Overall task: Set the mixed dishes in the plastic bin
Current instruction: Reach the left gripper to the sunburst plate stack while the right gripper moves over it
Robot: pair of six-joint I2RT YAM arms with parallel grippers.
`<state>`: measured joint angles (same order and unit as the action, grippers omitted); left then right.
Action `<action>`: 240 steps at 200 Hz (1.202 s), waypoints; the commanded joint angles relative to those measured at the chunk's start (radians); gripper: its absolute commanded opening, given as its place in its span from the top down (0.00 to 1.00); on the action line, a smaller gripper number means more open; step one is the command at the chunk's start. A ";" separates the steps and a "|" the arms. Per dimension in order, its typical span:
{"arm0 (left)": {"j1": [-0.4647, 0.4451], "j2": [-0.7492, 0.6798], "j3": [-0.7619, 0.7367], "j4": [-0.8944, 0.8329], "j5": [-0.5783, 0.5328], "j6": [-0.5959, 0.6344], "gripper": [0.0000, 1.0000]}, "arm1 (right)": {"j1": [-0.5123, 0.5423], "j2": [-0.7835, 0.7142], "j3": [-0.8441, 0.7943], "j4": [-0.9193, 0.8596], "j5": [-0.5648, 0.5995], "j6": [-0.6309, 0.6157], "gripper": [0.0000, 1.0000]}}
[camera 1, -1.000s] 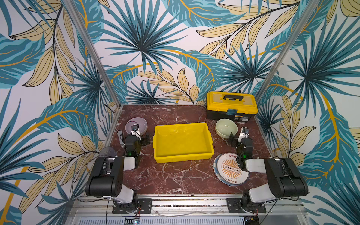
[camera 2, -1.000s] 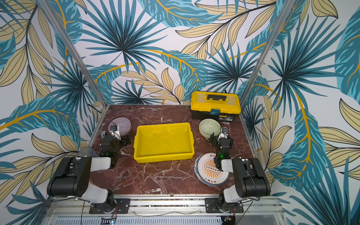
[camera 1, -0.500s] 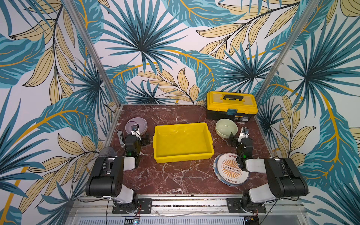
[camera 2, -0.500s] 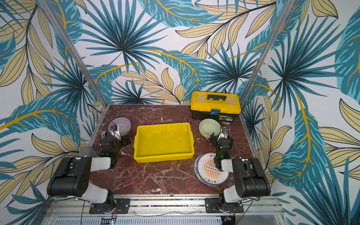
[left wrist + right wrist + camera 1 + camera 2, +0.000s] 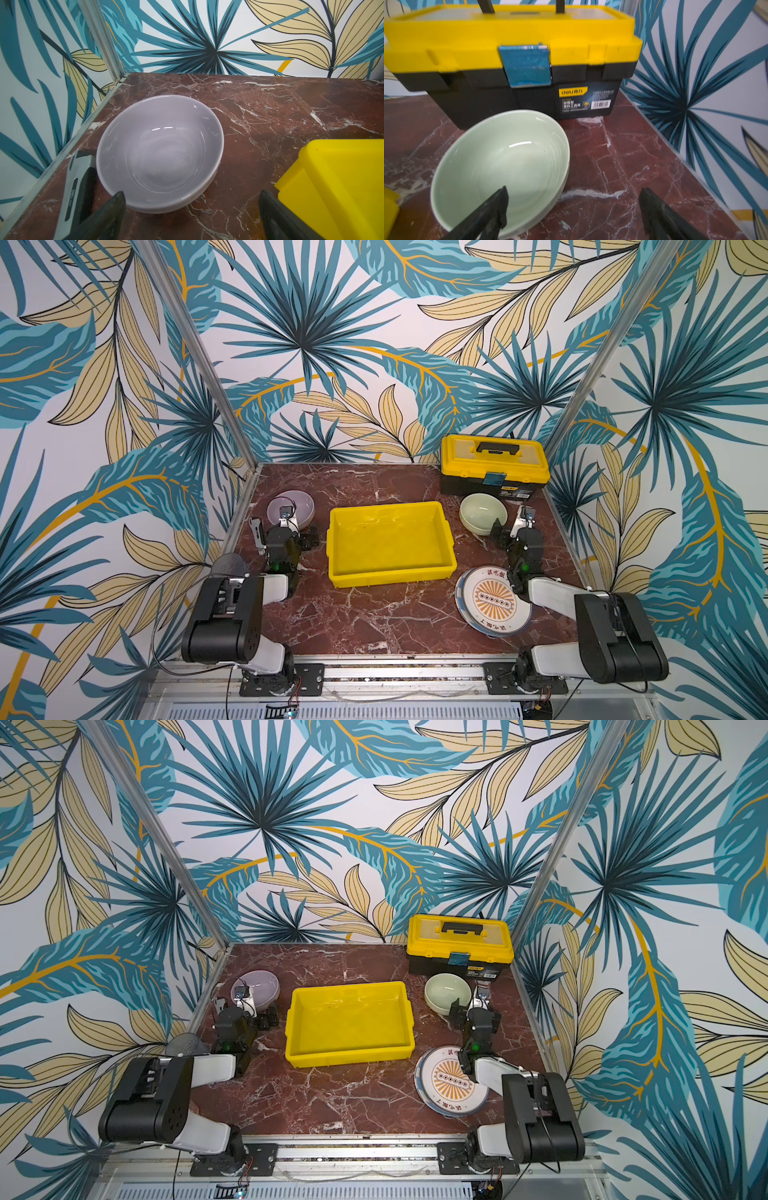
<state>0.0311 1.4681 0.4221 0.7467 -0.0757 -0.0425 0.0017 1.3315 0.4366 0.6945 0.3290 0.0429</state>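
Observation:
The plastic bin [image 5: 386, 549] [image 5: 349, 1021], bright yellow and shallow, lies mid-table with nothing in it. A lilac bowl [image 5: 297, 506] [image 5: 160, 151] stands left of it and a pale green bowl [image 5: 482, 512] [image 5: 500, 164] to its right. An orange sunburst plate [image 5: 492, 601] [image 5: 451, 1081] tops a stack at the front right. My left gripper [image 5: 291, 533] [image 5: 192, 197] is open just short of the lilac bowl. My right gripper [image 5: 515, 531] [image 5: 573, 195] is open, one finger over the green bowl's near rim, the other over bare table. A ribbed tumbler [image 5: 228, 568] shows partly behind the left arm.
A yellow-and-black toolbox [image 5: 494, 464] [image 5: 512, 52] stands at the back right, right behind the green bowl. A grey and black hand tool [image 5: 76, 187] lies along the left wall beside the lilac bowl. Leaf-print walls close three sides.

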 commanded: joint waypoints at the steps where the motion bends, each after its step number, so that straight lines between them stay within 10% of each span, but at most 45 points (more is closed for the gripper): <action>1: -0.017 -0.090 0.030 -0.081 -0.085 -0.012 0.00 | -0.002 -0.123 0.064 -0.284 0.068 0.030 0.00; 53: -0.134 -0.384 0.229 -0.669 -0.239 -0.152 0.00 | -0.002 -0.399 0.218 -0.949 0.120 0.203 0.04; 124: -0.471 -0.505 0.434 -1.139 -0.091 -0.317 0.11 | -0.002 -0.480 0.254 -1.337 0.092 0.416 0.13; 240: -1.049 -0.097 0.733 -1.314 0.105 -0.445 0.40 | -0.002 -0.494 0.169 -1.474 0.023 0.585 0.28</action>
<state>-0.9821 1.2781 1.0988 -0.5510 -0.0143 -0.4568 0.0013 0.8478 0.6487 -0.7399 0.3813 0.5697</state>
